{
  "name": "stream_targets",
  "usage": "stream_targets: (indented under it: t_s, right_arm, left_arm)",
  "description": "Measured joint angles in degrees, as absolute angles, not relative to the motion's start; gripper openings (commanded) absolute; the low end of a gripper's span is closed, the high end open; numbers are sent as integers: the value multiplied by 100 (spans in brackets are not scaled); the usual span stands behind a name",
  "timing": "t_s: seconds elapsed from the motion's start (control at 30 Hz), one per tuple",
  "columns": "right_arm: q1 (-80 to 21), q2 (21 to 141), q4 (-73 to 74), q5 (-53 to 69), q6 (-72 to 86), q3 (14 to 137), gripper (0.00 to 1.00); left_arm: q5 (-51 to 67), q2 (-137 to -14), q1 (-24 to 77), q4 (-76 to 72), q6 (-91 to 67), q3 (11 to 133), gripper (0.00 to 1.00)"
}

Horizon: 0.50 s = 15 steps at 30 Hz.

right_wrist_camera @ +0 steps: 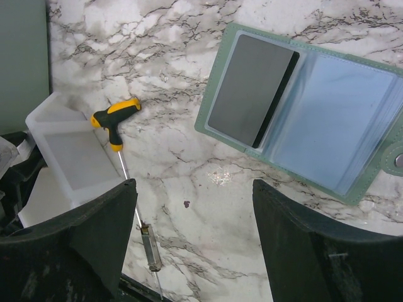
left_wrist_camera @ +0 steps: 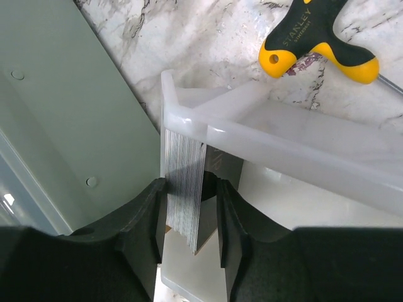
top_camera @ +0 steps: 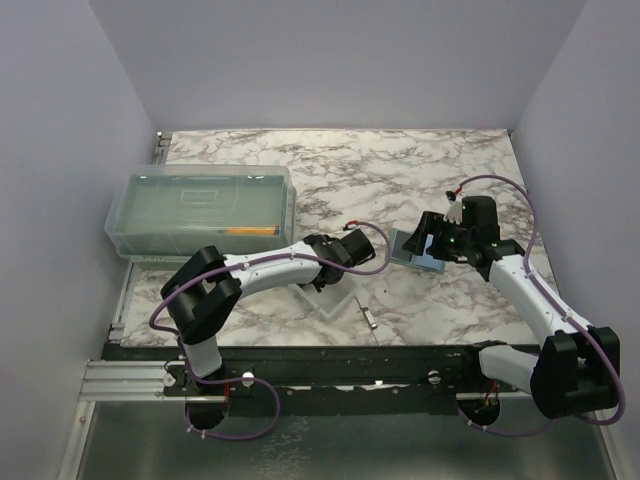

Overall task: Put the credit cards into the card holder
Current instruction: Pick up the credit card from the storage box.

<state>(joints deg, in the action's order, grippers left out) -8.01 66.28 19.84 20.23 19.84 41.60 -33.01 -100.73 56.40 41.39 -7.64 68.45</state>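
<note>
The sage-green card holder [right_wrist_camera: 302,107] lies open on the marble, pale blue sleeves up, with a dark card [right_wrist_camera: 249,88] in its left pocket. It also shows in the top view [top_camera: 408,245]. My right gripper [right_wrist_camera: 192,207] is wide open and empty, well above the table near the holder's near-left edge [top_camera: 437,240]. My left gripper [left_wrist_camera: 189,189] reaches into the small clear tray [left_wrist_camera: 296,145] and is closing on credit cards [left_wrist_camera: 184,182] standing on edge. A striped grey face and a dark face fill the gap between the jaws. In the top view the left gripper [top_camera: 322,265] is over the tray.
A large translucent lidded box [top_camera: 200,210] stands at the left, close beside the tray [top_camera: 322,297]. A tool with a yellow-and-black handle and a long thin shaft lies on the marble between the tray and the holder, also seen in the left wrist view [left_wrist_camera: 315,44].
</note>
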Motion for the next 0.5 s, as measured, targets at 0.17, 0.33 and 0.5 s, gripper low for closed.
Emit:
stream_targets:
  t_s: [0.17,0.33,0.5]
  right_arm:
    - [-803,6628,1984,2023,1984,4160,77]
    - [-803,6628,1984,2023,1984,4160,77]
    - [-803,6628,1984,2023,1984,4160,77]
  left_arm:
    - [-3323,-10018,5662,4119,-744,6845,30]
    - [-3323,-9988,5675,4115,-742,6845,26]
    - [-3321,-9955,5677,4119,-744,6845,26]
